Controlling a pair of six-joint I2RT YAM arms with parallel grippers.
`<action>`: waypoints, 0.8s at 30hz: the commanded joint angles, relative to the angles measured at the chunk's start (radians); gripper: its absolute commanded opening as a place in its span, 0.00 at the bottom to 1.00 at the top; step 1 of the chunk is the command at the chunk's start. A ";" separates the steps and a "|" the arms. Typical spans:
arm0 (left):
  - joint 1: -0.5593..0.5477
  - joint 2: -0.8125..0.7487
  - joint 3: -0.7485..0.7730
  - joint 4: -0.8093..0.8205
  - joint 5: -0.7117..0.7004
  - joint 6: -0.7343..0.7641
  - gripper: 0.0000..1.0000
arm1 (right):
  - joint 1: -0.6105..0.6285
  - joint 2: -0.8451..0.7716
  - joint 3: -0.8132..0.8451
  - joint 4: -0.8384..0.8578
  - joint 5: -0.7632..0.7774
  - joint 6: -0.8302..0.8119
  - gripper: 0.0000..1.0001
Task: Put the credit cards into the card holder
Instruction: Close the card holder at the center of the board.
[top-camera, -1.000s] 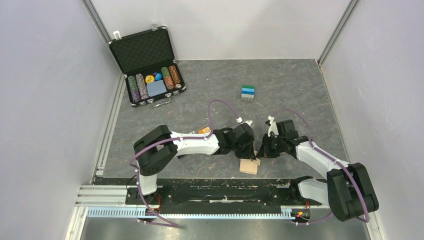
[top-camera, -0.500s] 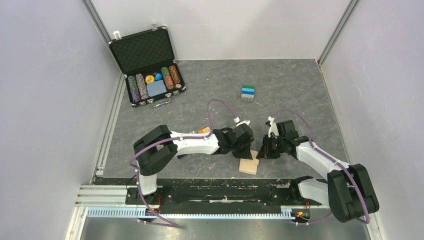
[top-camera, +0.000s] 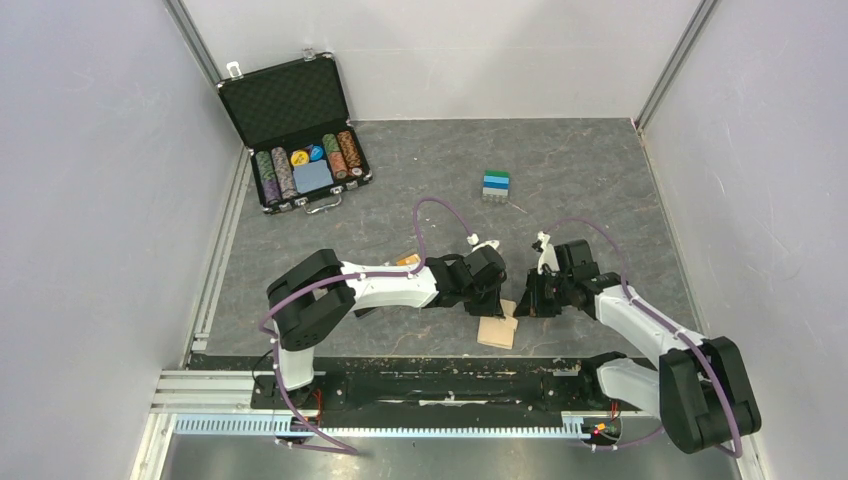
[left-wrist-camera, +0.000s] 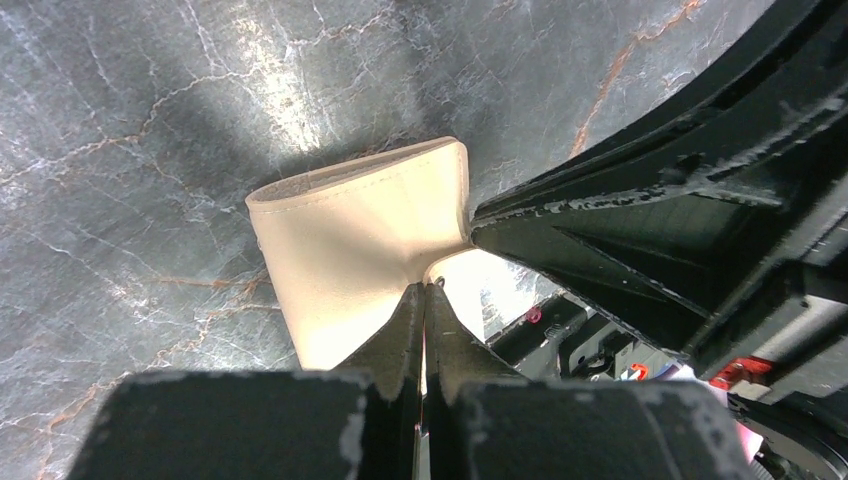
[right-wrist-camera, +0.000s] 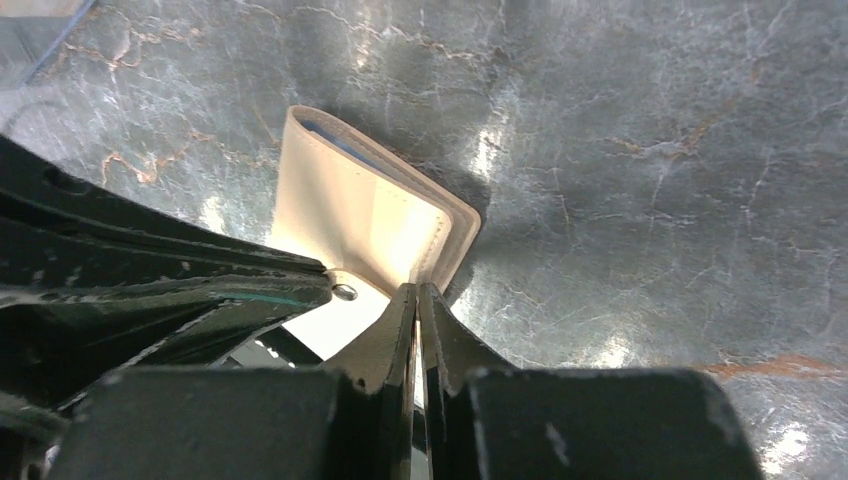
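Observation:
The tan card holder lies near the table's front edge between both grippers. My left gripper is shut on one flap of it; in the left wrist view the closed fingertips pinch the tan leather. My right gripper is shut on the other flap, with the fingertips beside the round snap. A thin blue card edge shows inside the far fold. No loose credit cards are in view.
An open black chip case stands at the far left. A small blue, green and white block sits mid-table. A small orange box peeks out behind my left arm. A clear-lidded corner shows in the right wrist view.
Both grippers have stayed in about the same place while holding the card holder. Its flap near the grippers stands a little higher.

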 joint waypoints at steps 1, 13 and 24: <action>0.006 0.002 -0.010 0.020 -0.009 0.026 0.02 | 0.001 -0.058 0.067 -0.012 -0.002 -0.012 0.06; 0.005 -0.008 -0.031 0.009 -0.033 0.012 0.02 | 0.003 -0.128 0.063 0.031 -0.052 0.012 0.00; 0.005 0.010 -0.022 0.015 -0.018 0.012 0.02 | 0.044 -0.079 0.009 0.090 -0.072 0.038 0.00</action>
